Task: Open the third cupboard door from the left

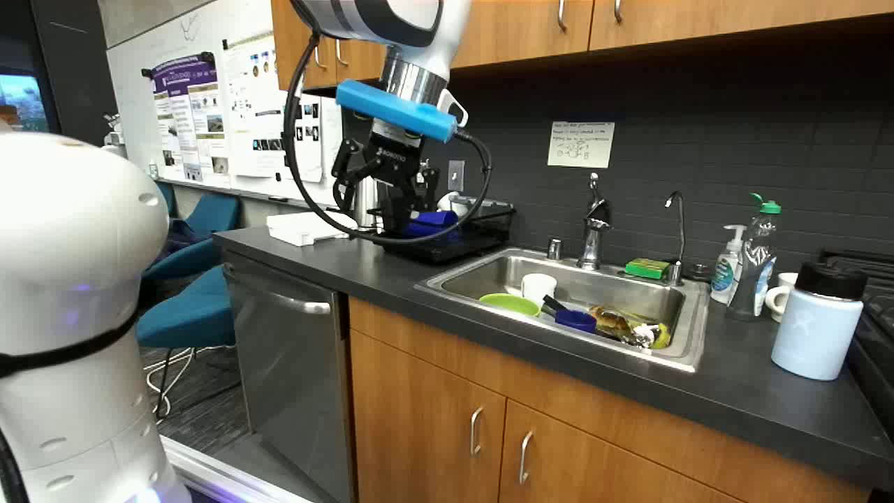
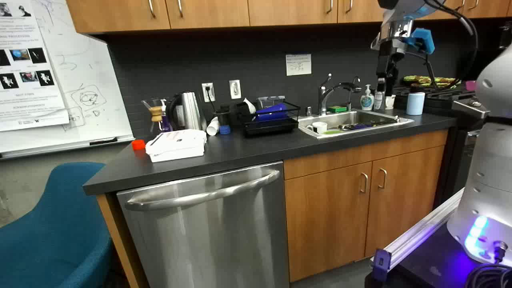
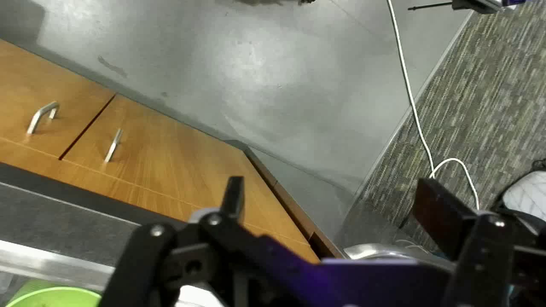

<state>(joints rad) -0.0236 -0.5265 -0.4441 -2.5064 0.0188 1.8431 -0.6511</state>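
The third cupboard door [image 1: 520,31] is a flat brown wooden wall-cabinet door. It also shows at the top of an exterior view [image 2: 292,12], with its upper part cut off by the frame. It is shut. Its short silver bar handle [image 1: 561,14] is near its bottom right corner and also shows in an exterior view [image 2: 330,6]. The door is out of the wrist view. My black gripper [image 1: 384,209] points down, below the wall cabinets and apart from the door. It also shows in an exterior view [image 2: 385,86]. In the wrist view the fingers [image 3: 330,192] are wide apart with nothing between them.
Below are a sink [image 1: 688,349] with dishes, a black dish rack [image 2: 272,127], a dishwasher [image 2: 208,232] and base-cabinet doors [image 2: 326,216]. A faucet [image 1: 592,237], bottles [image 1: 758,258] and a light blue flask [image 1: 817,332] stand on the counter. A cable loops round the gripper.
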